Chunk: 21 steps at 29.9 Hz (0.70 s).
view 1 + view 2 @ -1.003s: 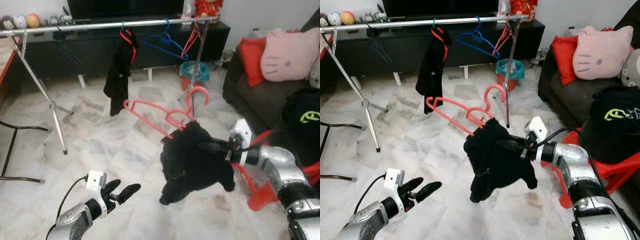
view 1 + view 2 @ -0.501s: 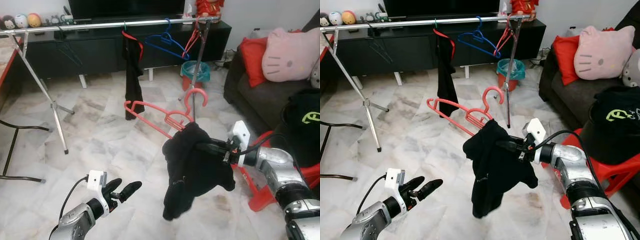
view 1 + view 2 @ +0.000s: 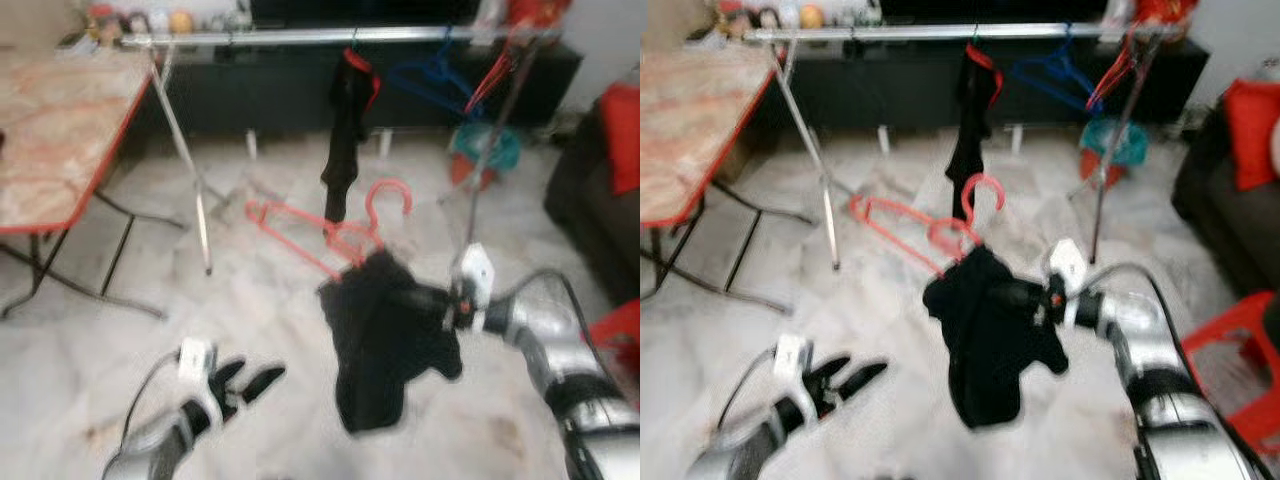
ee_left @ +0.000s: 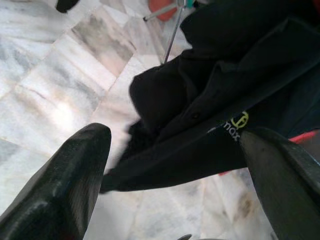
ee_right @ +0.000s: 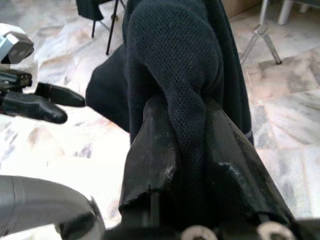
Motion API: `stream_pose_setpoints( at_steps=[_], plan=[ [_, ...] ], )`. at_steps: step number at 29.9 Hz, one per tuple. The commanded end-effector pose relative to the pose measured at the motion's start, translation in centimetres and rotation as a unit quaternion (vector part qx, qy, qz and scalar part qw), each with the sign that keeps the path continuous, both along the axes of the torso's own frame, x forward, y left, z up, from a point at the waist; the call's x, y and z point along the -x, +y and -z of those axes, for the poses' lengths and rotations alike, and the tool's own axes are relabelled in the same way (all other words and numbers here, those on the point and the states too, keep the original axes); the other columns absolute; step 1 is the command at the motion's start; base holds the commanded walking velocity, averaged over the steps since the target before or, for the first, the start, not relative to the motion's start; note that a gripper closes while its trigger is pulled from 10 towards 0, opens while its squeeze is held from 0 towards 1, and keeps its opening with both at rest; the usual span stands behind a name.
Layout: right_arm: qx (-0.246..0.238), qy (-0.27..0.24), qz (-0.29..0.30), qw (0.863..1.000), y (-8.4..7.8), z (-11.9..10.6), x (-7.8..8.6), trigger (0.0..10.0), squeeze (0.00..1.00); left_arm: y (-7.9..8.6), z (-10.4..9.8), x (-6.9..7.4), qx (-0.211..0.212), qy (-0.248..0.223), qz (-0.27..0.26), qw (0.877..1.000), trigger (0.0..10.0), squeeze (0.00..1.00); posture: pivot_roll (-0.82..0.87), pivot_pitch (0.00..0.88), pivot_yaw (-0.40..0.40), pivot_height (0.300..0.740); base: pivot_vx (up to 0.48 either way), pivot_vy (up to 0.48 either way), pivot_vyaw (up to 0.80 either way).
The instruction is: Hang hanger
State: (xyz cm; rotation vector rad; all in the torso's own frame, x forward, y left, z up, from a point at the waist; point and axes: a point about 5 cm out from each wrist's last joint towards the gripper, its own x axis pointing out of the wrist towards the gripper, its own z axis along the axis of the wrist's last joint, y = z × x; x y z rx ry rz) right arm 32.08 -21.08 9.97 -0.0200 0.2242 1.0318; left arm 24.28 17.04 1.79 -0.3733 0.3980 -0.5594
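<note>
The right gripper (image 3: pixel 425 298) pinches the black garment (image 3: pixel 385 345) on its pink hanger (image 3: pixel 330 225), not yet hung on the rail (image 3: pixel 330 36), and the left gripper (image 3: pixel 245 382) is spread and empty.

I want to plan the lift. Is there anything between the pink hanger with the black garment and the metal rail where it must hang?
Nothing visible blocks the way. The right claw holds the black garment on the pink hanger in open air below the metal rail. A hung black cloth and blue hanger occupy part of the rail.
</note>
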Motion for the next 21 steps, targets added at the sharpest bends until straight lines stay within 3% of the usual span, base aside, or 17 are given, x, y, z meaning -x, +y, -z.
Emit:
stream_pose_setpoints(
  at_steps=[1,21],
  plan=[
    [-0.007,-0.031,-0.004,0.999,0.15,-1.43,-0.68,10.0,0.00,0.25,-0.26,-0.09,-0.011,-0.007,0.003,1.000,10.0,0.00,-0.04,0.054,-0.042,0.740,0.000,0.000,0.00],
    [-0.010,-0.022,0.000,1.000,0.29,-1.31,-0.87,10.0,0.00,0.12,-0.21,0.09,-0.017,-0.007,0.012,1.000,10.0,0.00,-0.04,0.053,-0.039,0.740,0.000,0.000,0.00]
  ],
)
